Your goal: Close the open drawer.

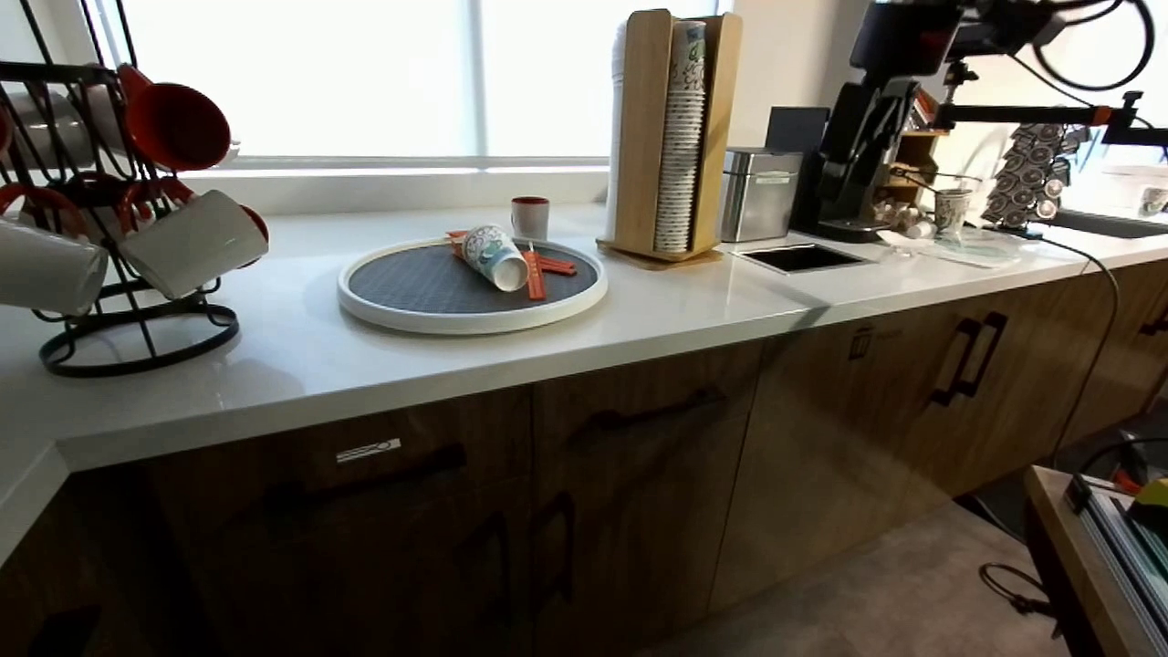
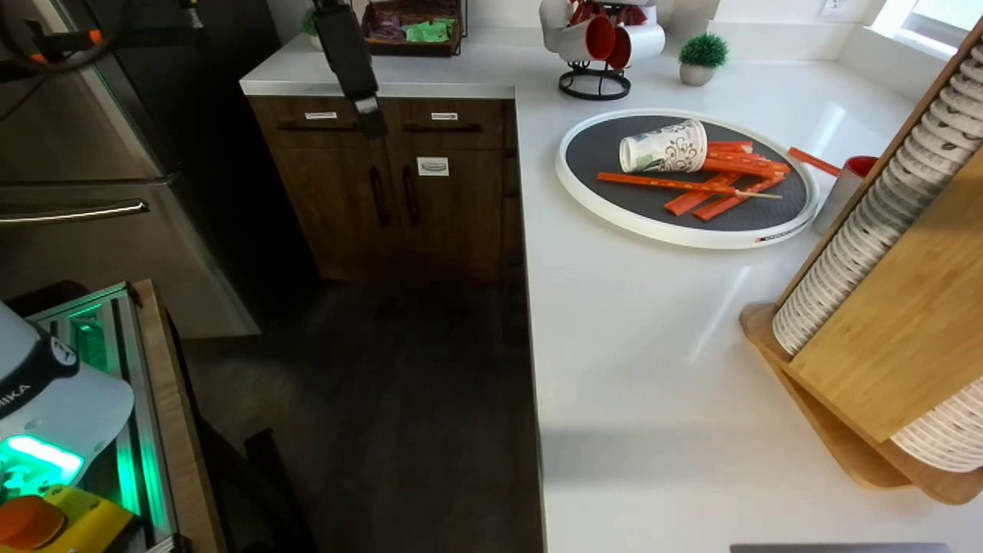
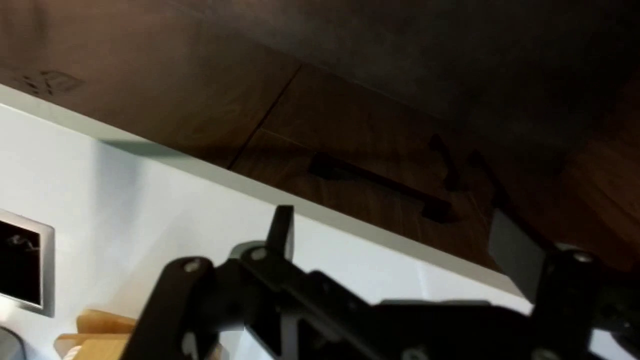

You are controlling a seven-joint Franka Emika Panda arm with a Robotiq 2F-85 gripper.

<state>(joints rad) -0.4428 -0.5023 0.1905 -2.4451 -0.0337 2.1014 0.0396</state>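
No open drawer shows in these views; its pale inner sides and orange-red interior are hidden or out of view. A dark brown drawer front (image 1: 639, 438) with a black bar handle sits flush under the white counter in an exterior view. A matching drawer front with a dark handle (image 3: 380, 185) shows in the wrist view, below the counter edge. My gripper (image 3: 395, 230) is open with nothing between its fingers. It hangs high in both exterior views (image 1: 844, 169) (image 2: 369, 115), apart from the drawer fronts. In the wrist view its fingers overlap the counter edge.
The white counter (image 1: 301, 356) bears a round grey tray (image 1: 401, 283) with a paper cup and orange packets, a wooden cup holder (image 1: 643, 137) and a mug rack (image 1: 137, 319). Labelled dark cabinets (image 2: 461, 200) and a steel fridge (image 2: 100, 261) stand farther off.
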